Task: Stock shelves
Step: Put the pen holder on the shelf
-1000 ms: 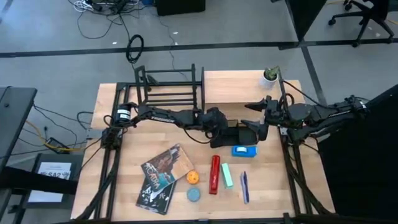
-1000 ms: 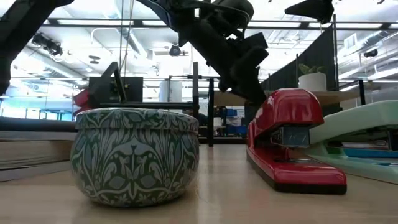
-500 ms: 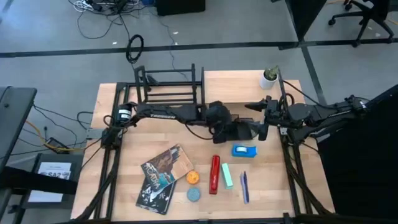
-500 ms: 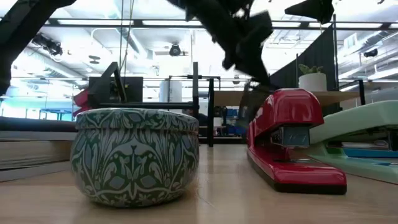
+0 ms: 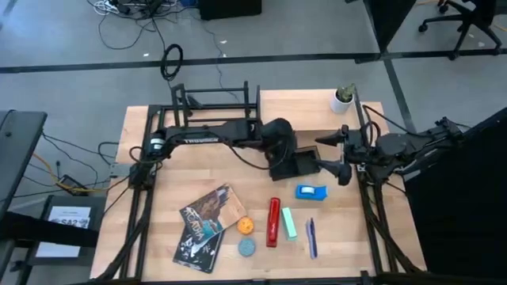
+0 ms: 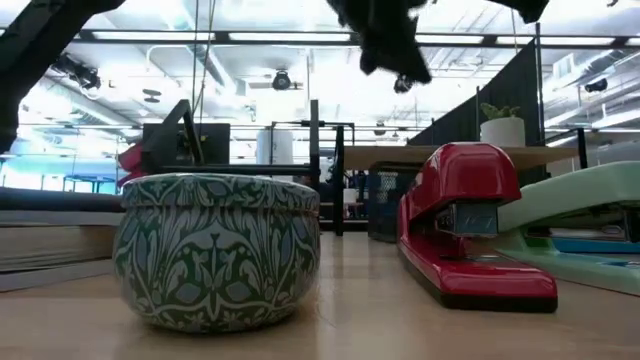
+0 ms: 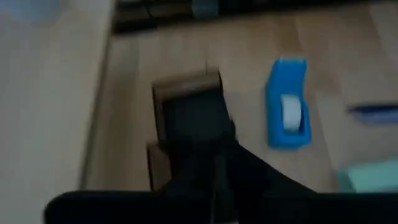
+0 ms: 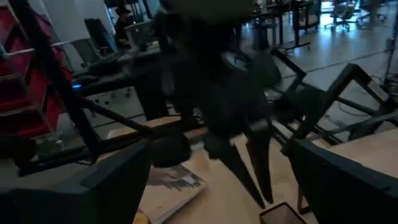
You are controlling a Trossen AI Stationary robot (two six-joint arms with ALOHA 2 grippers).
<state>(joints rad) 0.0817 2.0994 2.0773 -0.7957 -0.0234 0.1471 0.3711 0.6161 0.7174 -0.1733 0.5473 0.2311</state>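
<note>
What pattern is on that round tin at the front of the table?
The round tin has a dark green and white leafy floral pattern, clearest in the low view.

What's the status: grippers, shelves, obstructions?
Left gripper above mesh organizer, mid-table. Right gripper open beside it, holding nothing. Black rack and wooden shelf at far edge; stapler, tape dispenser unshelved.
</note>
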